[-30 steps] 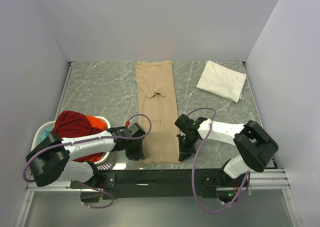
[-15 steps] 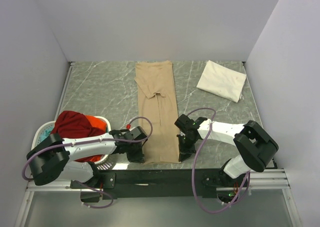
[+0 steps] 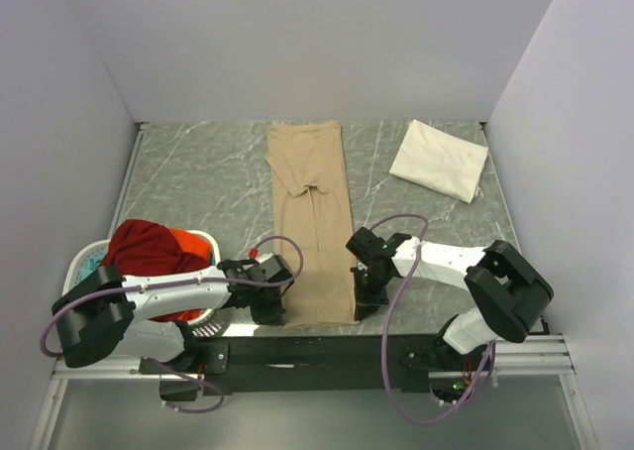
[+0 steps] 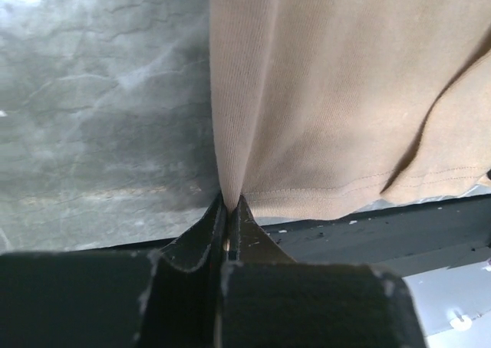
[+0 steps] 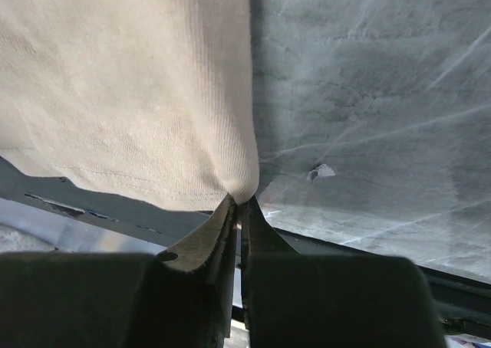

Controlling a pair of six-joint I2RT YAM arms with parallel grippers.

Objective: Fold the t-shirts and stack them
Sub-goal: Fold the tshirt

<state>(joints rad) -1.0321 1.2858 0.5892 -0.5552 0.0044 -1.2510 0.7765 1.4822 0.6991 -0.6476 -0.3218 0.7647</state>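
1. Plain tan soft-cloth short-sleeved t-shirt (image 3: 312, 222), folded lengthwise into a long narrow strip. We find it flat down the middle of the grey-green marbled bench (image 3: 208, 182), running from the far edge to the near edge. A sleeve is turned in over the far half.

2. Left arm (image 3: 168, 291), white with black wrist. Its jaws sit at the near left corner of the tan t-shirt. In the left wrist view we see them pressed together on a pinch of the tan cloth (image 4: 330, 95) just above the hem, with bare bench (image 4: 100, 118) to one side.

3. Right arm (image 3: 446, 257), same build. Its jaws sit at the near right corner. In the right wrist view we see them clamped on the corner of the tan cloth (image 5: 130, 80), with the bench (image 5: 368, 95) beside it.

4. Cream-white t-shirt folded to a flat rectangle (image 3: 439, 160). It lies at the far right of the bench, well apart from the tan one.

5. White plastic laundry basket (image 3: 209, 240), at the near left edge of the bench. We count a heaped red t-shirt (image 3: 144, 247), an orange t-shirt (image 3: 188, 240) beside it, and a teal t-shirt (image 3: 91, 265) showing at the left rim.

6. Black mounting rail (image 3: 317, 351), along the near edge, carrying both arm bases.
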